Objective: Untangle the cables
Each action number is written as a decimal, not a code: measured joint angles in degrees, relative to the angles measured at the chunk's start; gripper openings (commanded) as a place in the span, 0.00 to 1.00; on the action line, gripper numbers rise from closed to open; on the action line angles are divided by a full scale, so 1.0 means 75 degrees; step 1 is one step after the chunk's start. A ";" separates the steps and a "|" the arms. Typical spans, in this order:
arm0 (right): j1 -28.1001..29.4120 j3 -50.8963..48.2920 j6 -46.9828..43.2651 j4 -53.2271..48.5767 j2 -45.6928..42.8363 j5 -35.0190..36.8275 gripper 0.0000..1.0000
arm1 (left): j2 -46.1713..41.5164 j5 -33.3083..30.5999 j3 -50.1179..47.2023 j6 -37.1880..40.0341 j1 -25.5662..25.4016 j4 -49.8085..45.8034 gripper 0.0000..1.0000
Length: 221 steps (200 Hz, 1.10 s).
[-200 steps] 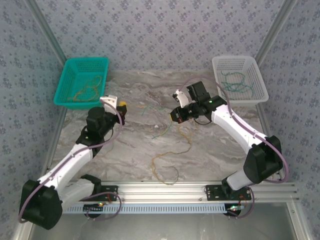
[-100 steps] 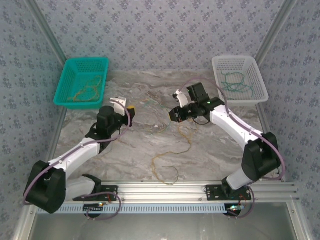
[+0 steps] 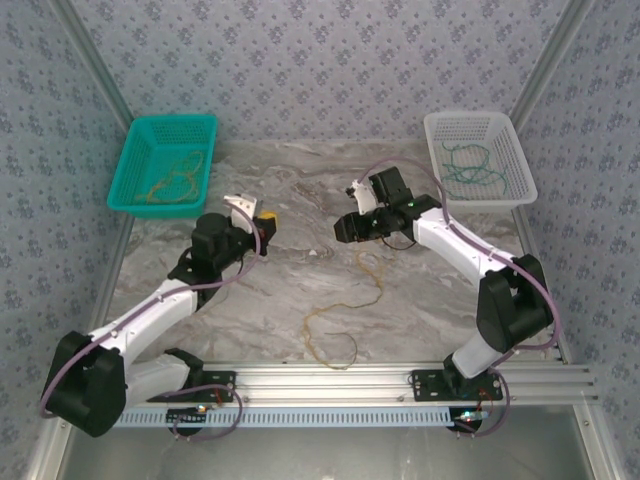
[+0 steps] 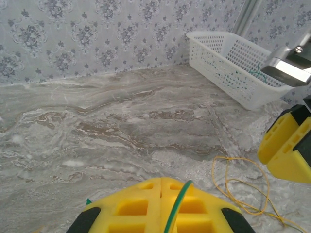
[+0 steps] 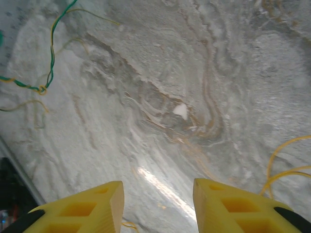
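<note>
My left gripper is shut on a dark green cable that runs up between its yellow fingers; in the top view it hovers left of the table's middle. My right gripper is open over bare marble, and in the top view it faces the left one across a short gap. A green cable twisted with thin orange strands shows at the upper left of the right wrist view. A long orange cable lies looped on the table below the right gripper.
A teal basket at the back left holds orange cables. A white basket at the back right holds green cables. The patterned walls close in the back and sides, and the aluminium rail runs along the near edge.
My left arm has swung right toward the centre, gripper shut. The right gripper has crept slightly left. The green strand no longer lies on the table between them.
</note>
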 measured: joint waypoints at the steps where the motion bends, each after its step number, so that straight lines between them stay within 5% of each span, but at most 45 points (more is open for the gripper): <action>1: 0.0009 -0.0015 0.0038 0.0041 -0.0006 -0.0020 0.44 | 0.0006 0.0009 0.0003 -0.0003 0.0000 -0.0003 0.00; 41: 0.0635 -0.0708 0.0921 0.1189 -0.0143 -0.0723 0.46 | 0.0149 0.0344 0.0111 -0.0023 -0.0003 -0.0058 0.00; 121: 0.0554 -0.0539 0.2457 0.2611 0.0256 -0.1833 0.47 | 0.0609 0.0487 0.0114 0.0023 -0.0102 -0.0079 0.00; 221: 0.1323 -0.0857 0.5281 0.5875 0.2116 -0.1003 0.40 | 0.0676 0.0527 0.0114 -0.0032 -0.0230 -0.0064 0.00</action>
